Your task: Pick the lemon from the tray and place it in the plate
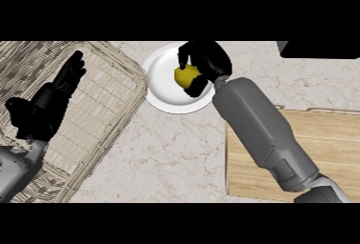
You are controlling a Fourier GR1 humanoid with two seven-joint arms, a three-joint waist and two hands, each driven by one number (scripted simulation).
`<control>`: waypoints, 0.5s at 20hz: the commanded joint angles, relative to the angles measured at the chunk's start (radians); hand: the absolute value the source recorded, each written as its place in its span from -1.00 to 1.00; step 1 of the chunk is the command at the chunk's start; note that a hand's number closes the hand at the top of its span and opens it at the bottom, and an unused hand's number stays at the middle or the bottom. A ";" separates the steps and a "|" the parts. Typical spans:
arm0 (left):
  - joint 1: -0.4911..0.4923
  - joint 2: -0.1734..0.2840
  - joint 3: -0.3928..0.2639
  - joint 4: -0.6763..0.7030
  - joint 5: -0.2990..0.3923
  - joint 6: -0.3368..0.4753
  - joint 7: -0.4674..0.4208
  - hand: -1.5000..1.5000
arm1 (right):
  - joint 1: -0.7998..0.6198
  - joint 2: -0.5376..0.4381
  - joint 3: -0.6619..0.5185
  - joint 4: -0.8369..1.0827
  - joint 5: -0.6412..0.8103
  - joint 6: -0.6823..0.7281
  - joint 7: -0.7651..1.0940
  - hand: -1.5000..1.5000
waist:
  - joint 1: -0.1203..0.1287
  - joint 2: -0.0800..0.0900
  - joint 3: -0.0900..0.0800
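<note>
A yellow lemon [185, 76] sits over the white plate [163, 90] near the top middle of the counter. My right hand [206, 59] is curled round the lemon from the right and above, fingers and thumb wrapping it. Whether the lemon touches the plate I cannot tell. The woven wicker tray [105, 109] lies at the left, right beside the plate. My left hand [53, 95] hovers over the tray with fingers straight, holding nothing.
A wooden cutting board [330, 152] lies at the right under my right forearm. A dark object [320, 49] shows at the top right corner. Marble counter [169, 157] spreads between tray and board.
</note>
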 commanded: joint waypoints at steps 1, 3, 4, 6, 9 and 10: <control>0.006 -0.063 -0.016 0.063 0.008 -0.005 -0.002 0.00 | -0.030 0.051 -0.003 0.129 -0.014 -0.064 0.053 1.00 | 0.015 0.020 -0.040; 0.017 -0.112 -0.058 0.046 -0.017 0.045 -0.029 0.00 | -0.044 0.052 -0.017 0.187 -0.033 -0.037 0.071 -1.00 | 0.025 0.027 -0.040; 0.004 -0.092 -0.061 0.040 -0.019 0.045 -0.002 0.00 | -0.039 0.053 -0.031 0.213 -0.051 -0.045 0.044 -1.00 | 0.023 0.026 -0.039; 0.036 -0.085 -0.063 0.043 -0.004 0.024 -0.047 0.00 | -0.035 0.053 -0.039 0.234 -0.103 -0.053 0.029 -1.00 | 0.047 0.028 -0.040; -0.011 -0.107 -0.074 0.101 -0.006 0.031 -0.039 0.00 | -0.055 0.054 -0.029 0.252 -0.145 -0.097 0.011 -1.00 | 0.034 0.033 -0.040; -0.001 -0.096 -0.081 0.060 0.003 0.034 -0.023 0.00 | -0.020 0.054 -0.029 0.278 -0.157 -0.091 -0.037 -1.00 | 0.037 0.027 -0.039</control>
